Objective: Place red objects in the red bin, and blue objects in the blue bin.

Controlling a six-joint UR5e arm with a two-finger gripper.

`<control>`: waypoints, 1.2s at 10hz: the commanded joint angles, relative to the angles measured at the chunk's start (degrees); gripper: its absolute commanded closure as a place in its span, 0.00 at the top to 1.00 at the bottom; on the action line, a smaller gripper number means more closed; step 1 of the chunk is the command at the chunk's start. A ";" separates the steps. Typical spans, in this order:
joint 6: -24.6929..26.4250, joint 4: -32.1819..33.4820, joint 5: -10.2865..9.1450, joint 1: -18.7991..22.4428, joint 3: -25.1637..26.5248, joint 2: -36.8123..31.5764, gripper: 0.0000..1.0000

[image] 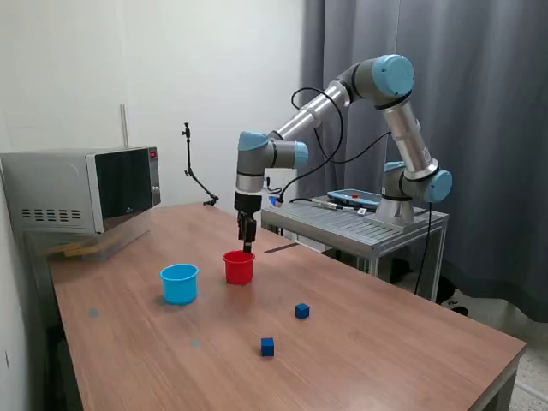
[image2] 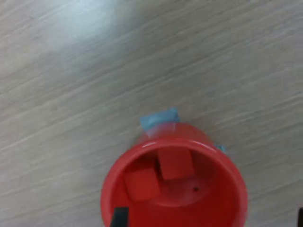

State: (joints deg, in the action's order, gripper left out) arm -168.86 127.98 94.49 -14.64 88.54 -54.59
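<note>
The red bin [image: 239, 267] is a small red cup standing mid-table. In the wrist view the red bin [image2: 175, 189] holds two red objects, one cube [image2: 175, 163] partly over the other [image2: 142, 184]. My gripper [image: 247, 240] hangs straight above the cup's rim. Its jaws stand apart, with two dark fingertips [image2: 119, 217] showing at the frame edge and nothing between them. The blue bin [image: 179, 282], a light-blue cup, stands just to the exterior view's left of the red one. Two blue objects lie on the table nearer the camera, one cube [image: 301, 311] and another [image: 267, 346].
A microwave [image: 81, 188] sits at the table's far corner on the exterior view's left. A thin black stand [image: 195, 171] rises near the wall. The arm's base is on a metal cart [image: 360, 224] behind the table. Blue tape [image2: 159, 119] marks the wood beside the red cup.
</note>
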 commanded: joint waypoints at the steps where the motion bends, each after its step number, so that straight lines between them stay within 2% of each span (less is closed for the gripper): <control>1: -0.41 -0.97 -0.10 4.59 -1.44 -0.08 1.00; 2: -3.81 -3.68 -0.10 8.36 -2.23 -0.08 1.00; 3: -5.50 -8.58 -0.36 13.88 -1.89 -0.25 1.00; 4: -5.51 -8.97 -1.93 16.20 0.03 -0.77 1.00; 5: -6.04 -8.98 -5.25 16.48 3.36 -1.56 1.00; 6: -7.35 -8.80 -5.89 17.62 5.65 -1.66 1.00; 7: -10.32 -8.28 -6.24 18.06 6.89 -1.92 1.00; 9: -14.02 -8.28 -6.25 18.68 4.81 -1.75 1.00; 11: -14.74 -1.63 -6.33 19.03 3.22 -1.31 1.00; 12: -14.74 -0.55 -6.34 18.95 2.26 0.26 1.00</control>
State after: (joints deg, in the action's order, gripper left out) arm -183.13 124.50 88.23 4.22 92.07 -55.62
